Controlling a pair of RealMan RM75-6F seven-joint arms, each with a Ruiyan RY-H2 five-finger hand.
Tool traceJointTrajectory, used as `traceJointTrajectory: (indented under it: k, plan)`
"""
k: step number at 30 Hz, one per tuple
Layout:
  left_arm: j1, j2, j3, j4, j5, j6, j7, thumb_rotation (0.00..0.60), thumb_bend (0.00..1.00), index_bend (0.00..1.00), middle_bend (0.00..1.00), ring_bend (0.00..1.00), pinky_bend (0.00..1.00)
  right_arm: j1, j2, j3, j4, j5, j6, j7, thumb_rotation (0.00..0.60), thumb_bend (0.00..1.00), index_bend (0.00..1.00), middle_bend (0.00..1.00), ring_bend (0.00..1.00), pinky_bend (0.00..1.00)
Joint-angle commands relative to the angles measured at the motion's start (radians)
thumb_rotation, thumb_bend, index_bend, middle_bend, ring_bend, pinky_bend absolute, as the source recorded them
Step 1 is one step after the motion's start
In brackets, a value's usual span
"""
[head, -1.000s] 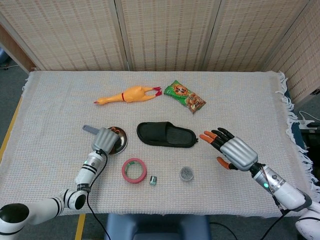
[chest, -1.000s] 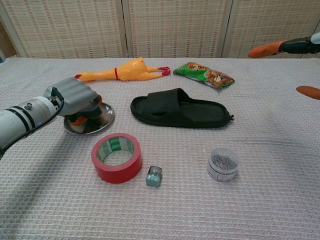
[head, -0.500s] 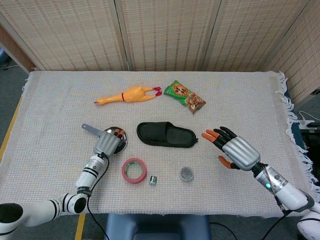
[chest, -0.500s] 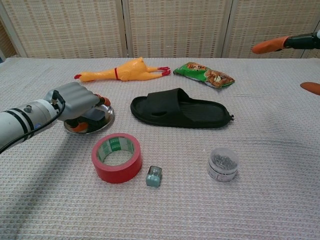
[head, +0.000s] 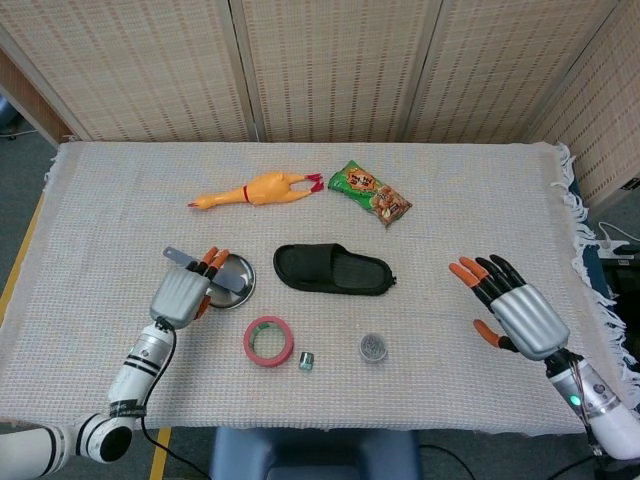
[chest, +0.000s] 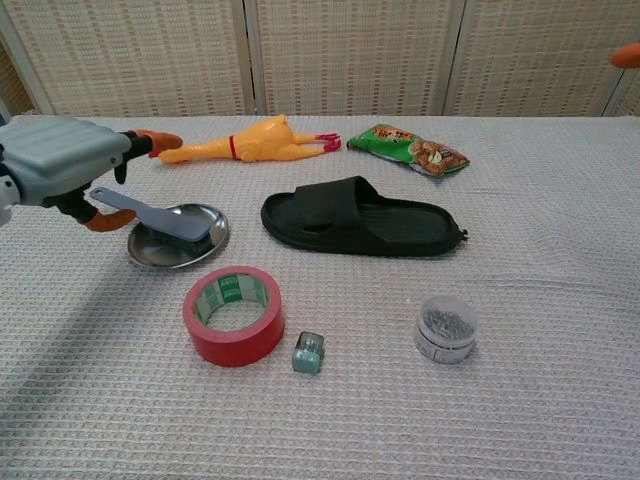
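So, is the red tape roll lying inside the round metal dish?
No, the red tape roll lies on the cloth beside the metal dish.

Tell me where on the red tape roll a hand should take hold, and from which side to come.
Come straight down from above. The red tape roll lies flat with its open core facing up, so one finger could probably go into the hole and the thumb against the outer wall. Choose the wall facing the left hand; the small green clip sits close on the other side.

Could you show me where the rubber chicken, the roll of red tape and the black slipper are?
rubber chicken (chest: 262, 138), chest view, on its yellow body.
roll of red tape (chest: 236, 338), chest view, on the red outer wall.
black slipper (head: 312, 266), head view, on the strap over the toe end.
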Motion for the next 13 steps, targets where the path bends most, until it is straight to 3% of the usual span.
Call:
traceJointTrajectory:
  k: [1, 5, 8, 13]
  plan:
    - [0.314, 0.178, 0.161, -0.057, 0.314, 0.366, -0.571, 0.6, 0.38, 0.0, 0.0, 0.0, 0.11, -0.144, -0.084, -0.026, 0.06, 0.053, 0.141, -0.095, 0.6, 0.27, 0.0, 0.0, 0.0, 0.0]
    - [0.485, 0.192, 0.221, 0.056, 0.353, 0.551, -0.786, 0.6, 0.38, 0.0, 0.0, 0.0, 0.09, -0.226, -0.152, -0.036, 0.127, 0.051, 0.233, -0.102, 0.6, 0.2, 0.0, 0.0, 0.0, 0.0]
    - [0.556, 0.197, 0.228, 0.129, 0.365, 0.62, -0.885, 0.6, 0.37, 0.0, 0.0, 0.0, 0.07, -0.265, -0.18, -0.042, 0.172, 0.033, 0.28, -0.089, 0.6, 0.2, 0.0, 0.0, 0.0, 0.0]
    - [0.582, 0.212, 0.219, 0.155, 0.412, 0.648, -0.893, 0.6, 0.36, 0.0, 0.0, 0.0, 0.07, -0.276, -0.17, -0.045, 0.177, -0.01, 0.299, -0.051, 0.6, 0.2, 0.0, 0.0, 0.0, 0.0]
